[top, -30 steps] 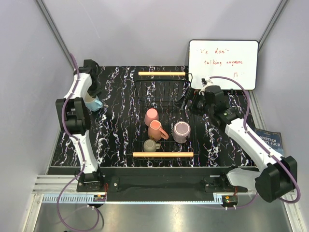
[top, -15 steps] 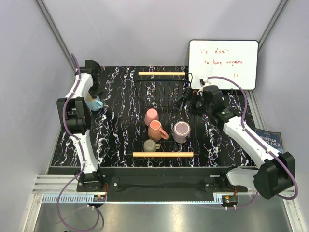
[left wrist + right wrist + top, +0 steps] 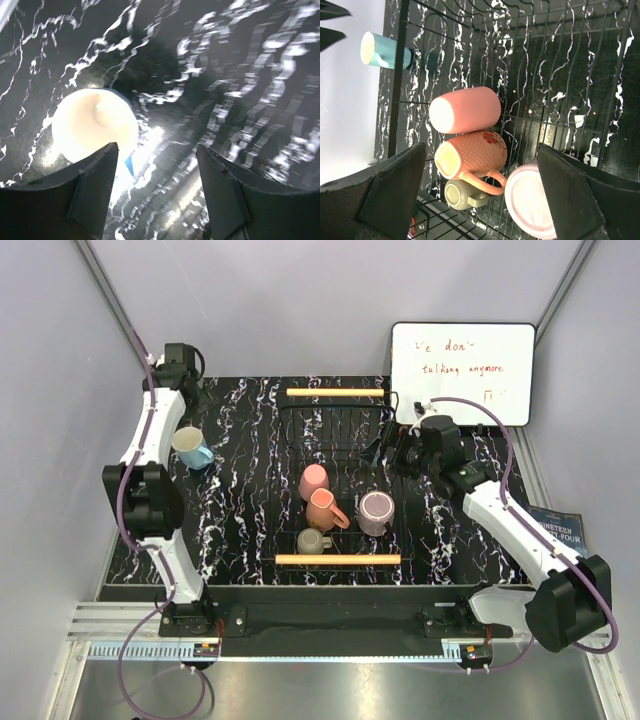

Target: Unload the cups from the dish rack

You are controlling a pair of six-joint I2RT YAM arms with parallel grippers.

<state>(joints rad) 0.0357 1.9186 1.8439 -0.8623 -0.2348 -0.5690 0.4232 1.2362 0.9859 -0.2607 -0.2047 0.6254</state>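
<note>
marbled table (image 3: 240,440) bears the blue cup (image 3: 95,120), partly hidden by the released left hand (image 3: 156,150); right hand (image 3: 481,147) released.

Four cups (image 3: 322,508) sit in the dish rack (image 3: 337,559) mid-table. A fifth cup (image 3: 192,448) stands on the table (image 3: 250,500), left of the rack. A whiteboard (image 3: 460,370) stands behind the rack's right corner.

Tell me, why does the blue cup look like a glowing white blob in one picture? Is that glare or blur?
Left wrist view: both; the light blue cup is blown out white inside, glare streaks the glossy table, and the marble veins smear. Right wrist view: sharp, the same cup plainly blue. Top external view: even light, crisp.
</note>
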